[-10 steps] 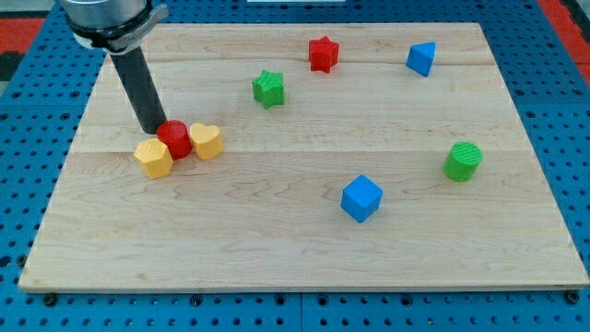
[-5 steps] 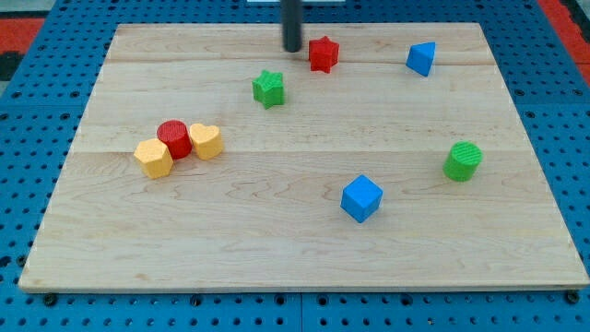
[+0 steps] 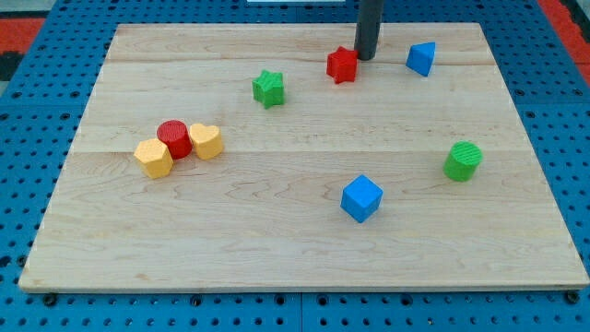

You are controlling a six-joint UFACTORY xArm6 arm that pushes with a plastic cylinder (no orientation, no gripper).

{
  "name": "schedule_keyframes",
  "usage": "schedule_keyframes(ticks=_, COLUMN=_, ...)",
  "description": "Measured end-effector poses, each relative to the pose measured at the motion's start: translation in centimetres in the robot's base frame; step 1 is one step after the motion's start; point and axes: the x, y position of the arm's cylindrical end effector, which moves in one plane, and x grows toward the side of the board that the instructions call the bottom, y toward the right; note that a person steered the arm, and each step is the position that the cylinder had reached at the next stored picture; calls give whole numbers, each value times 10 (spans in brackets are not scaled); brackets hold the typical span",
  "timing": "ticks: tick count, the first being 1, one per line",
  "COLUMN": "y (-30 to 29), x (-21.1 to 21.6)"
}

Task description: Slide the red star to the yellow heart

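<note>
Board: wooden table top (image 3: 304, 231) fills most of the view, set on a blue pegboard (image 3: 28, 184).
Rod: dark and upright, coming down from the view's top; there is no claw on this arm, so nothing opens or closes and nothing is held.
Tip: my tip (image 3: 367, 58) sits just beside the red star, on its upper-right side in the view; touching or a hair apart, I cannot quite tell.
Blue cube: (image 3: 360, 198) right of centre, toward the view's bottom.
Green cylinder: (image 3: 463, 160) near the view's right edge.
Blue block: (image 3: 421, 58) at the view's top right, just right of the rod; shape looks wedge-like.
Cluster at the view's left: yellow hexagon (image 3: 154, 158), red cylinder (image 3: 173, 139) and yellow heart (image 3: 206, 141), pressed together in a row, the heart at the right end.
Green star: (image 3: 268, 88) roughly between the red star and the cluster, nearer the top.
Red star: (image 3: 342, 65) near the view's top, right of centre, well apart from the yellow heart.
Handling: likely a light, rigid block that slides readily on the wood; its points may make it spin off a glancing push.
Contact: push from the upper-right face, through its middle, aimed down-left toward the heart and passing below the green star.
</note>
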Motion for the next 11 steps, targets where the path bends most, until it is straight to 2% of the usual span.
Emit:
schedule_keyframes(ticks=1, y=-31, x=56)
schedule_keyframes(ticks=2, y=-26, x=61)
schedule_keyframes(ticks=3, y=8, x=25)
schedule_keyframes(ticks=4, y=13, x=-10)
schedule_keyframes(ticks=5, y=-32, x=-21)
schedule_keyframes(ticks=6, y=-77, x=31)
schedule_keyframes(ticks=7, y=-93, x=97)
schedule_keyframes(ticks=8, y=-91, x=78)
schedule_keyframes(ticks=9, y=-63, x=44)
schedule_keyframes(ticks=10, y=-21, x=60)
schedule_keyframes(ticks=11, y=-32, x=102)
